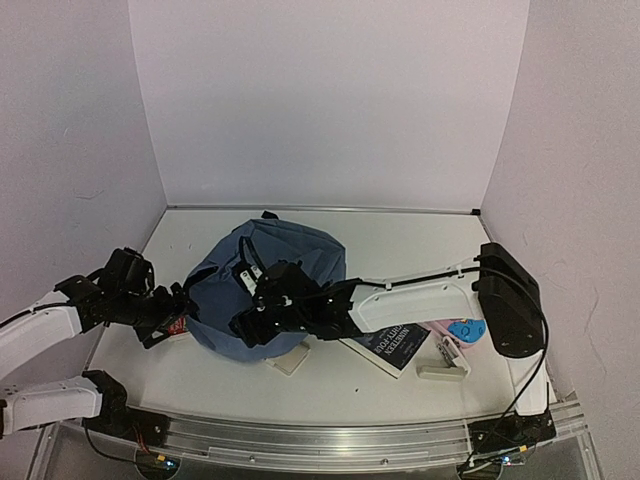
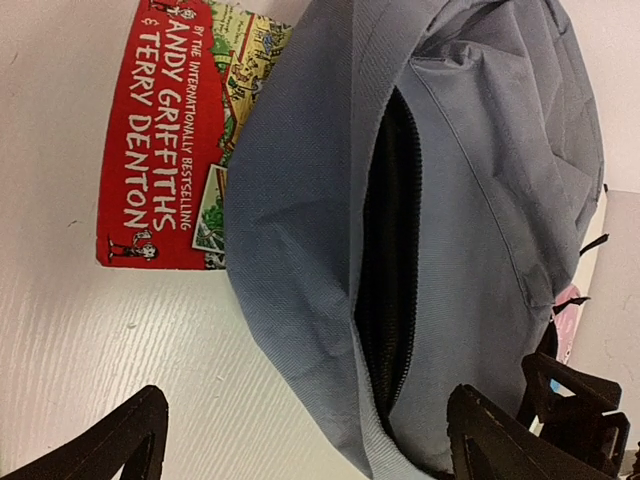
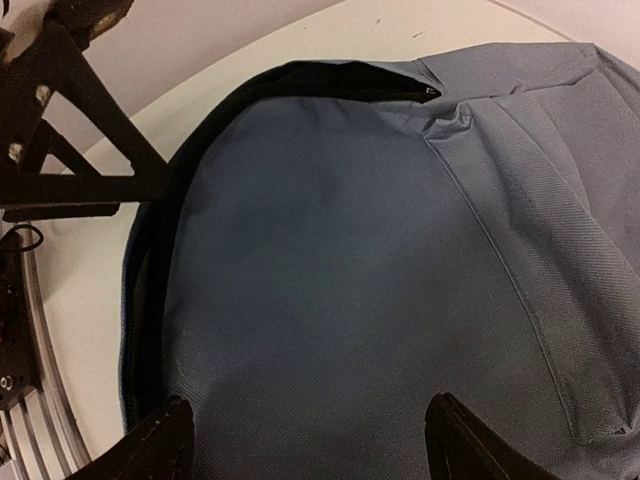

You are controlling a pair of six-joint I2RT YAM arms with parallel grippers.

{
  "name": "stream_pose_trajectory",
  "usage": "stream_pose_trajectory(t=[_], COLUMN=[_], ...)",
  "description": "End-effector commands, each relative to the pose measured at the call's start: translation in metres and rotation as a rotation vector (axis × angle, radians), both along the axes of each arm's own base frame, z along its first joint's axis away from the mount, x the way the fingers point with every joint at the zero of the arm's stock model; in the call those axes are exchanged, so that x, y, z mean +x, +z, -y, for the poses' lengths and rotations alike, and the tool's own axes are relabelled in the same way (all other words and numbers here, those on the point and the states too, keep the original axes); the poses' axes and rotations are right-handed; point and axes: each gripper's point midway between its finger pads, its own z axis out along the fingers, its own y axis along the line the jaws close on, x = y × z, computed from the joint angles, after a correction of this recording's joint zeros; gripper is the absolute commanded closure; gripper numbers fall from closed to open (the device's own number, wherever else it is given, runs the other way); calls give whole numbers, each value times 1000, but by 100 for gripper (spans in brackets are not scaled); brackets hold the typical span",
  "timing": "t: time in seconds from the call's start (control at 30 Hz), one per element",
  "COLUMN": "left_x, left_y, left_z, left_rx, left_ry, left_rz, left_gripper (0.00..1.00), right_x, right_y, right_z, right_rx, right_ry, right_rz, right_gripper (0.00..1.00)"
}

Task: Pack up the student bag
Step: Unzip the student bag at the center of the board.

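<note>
Student bag [image 1: 290,255]: a slate-blue backpack at the centre of the top view, lying on the white table [image 1: 400,240].
Left gripper [image 2: 300,450]: its fingers are spread wide at the bottom corners of its own view. The bag's edge lies between them, and nothing is pinched.
Right gripper [image 3: 305,450]: its fingers stand apart at the bottom of its view, over plain bag fabric, with no grip seen.
Left wrist only: an open black zip mouth [image 2: 390,270] runs down the bag's middle. A red Andy Griffiths and Terry Denton book [image 2: 160,130] sits upper left, partly under the bag.
Right wrist only: the dark opening curves along the bag's top and left edge.
Top view only: a dark book [image 1: 390,347], a blue round item [image 1: 465,330] and a small white box [image 1: 443,367] lie right of the bag.
</note>
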Motion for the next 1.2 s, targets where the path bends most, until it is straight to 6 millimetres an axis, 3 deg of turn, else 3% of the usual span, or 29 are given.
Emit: stream_pose_trajectory(t=[0.0, 0.1, 0.17, 0.23, 0.33, 0.57, 0.8, 0.87, 1.07, 1.17], left_x=[11, 11, 9, 5, -2, -20, -24, -25, -25, -25], left_y=[-1, -13, -19, -25, -36, -66, -76, -78, -80, -80], left_z=[12, 14, 12, 10, 11, 10, 9, 9, 10, 11], left_rx=[-58, -53, -50, -60, -101, -115, -106, -103, -108, -107], left_ry=[-10, -4, 10, 29, 46, 53, 41, 40, 33, 32], left_rz=[23, -23, -37, -48, -64, -143, -157, -160, -165, -166], left_gripper=[3, 13, 25, 43, 58, 81, 97, 99, 100, 100], right_x=[-3, -11, -16, -22, -28, -37, -37, -32, -22, -16], right_y=[-2, -7, -10, -20, -31, -54, -77, -87, -99, -90], right_z=[-8, -10, -12, -10, -11, -15, -24, -22, -22, -21], right_rx=[-22, -33, -41, -77, -120, -201, -264, -282, -287, -260], right_ry=[20, 37, 45, 50, 49, 54, 52, 15, -66, -124], right_rz=[16, 13, 16, 13, 29, 62, 87, 90, 81, 80], right_gripper=[20, 19, 18, 18, 18, 17, 19, 23, 52, 78])
